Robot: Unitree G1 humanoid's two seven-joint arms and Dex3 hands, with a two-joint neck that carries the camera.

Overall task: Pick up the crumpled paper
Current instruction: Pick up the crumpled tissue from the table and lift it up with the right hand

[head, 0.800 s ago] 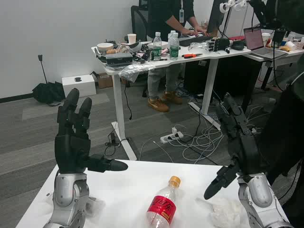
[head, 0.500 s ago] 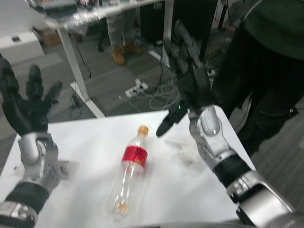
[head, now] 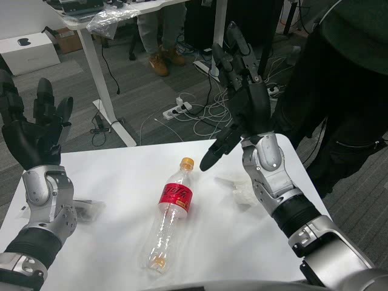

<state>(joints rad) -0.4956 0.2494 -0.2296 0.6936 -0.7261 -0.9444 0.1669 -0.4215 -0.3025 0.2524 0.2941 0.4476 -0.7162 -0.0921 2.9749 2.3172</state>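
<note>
Paper (head: 237, 189) – judged very light, soft, springy; should crush under any squeeze and may skid on the smooth surface (head: 121, 176) if nudged sideways. Best taken from above, fingers closing around the whole wad rather than a loose edge.

Looks: small white crumpled wad, low contrast against the white surface, partly hidden behind the right forearm.

Position: just below and slightly left of the right hand (head: 242, 103), beside that wrist, not touching any finger.

Right hand raised, fingers extended, holding nothing. Left hand (head: 33, 130) also raised, fingers spread, empty – well apart from the paper, with a bottle (head: 170, 212) lying between.
</note>
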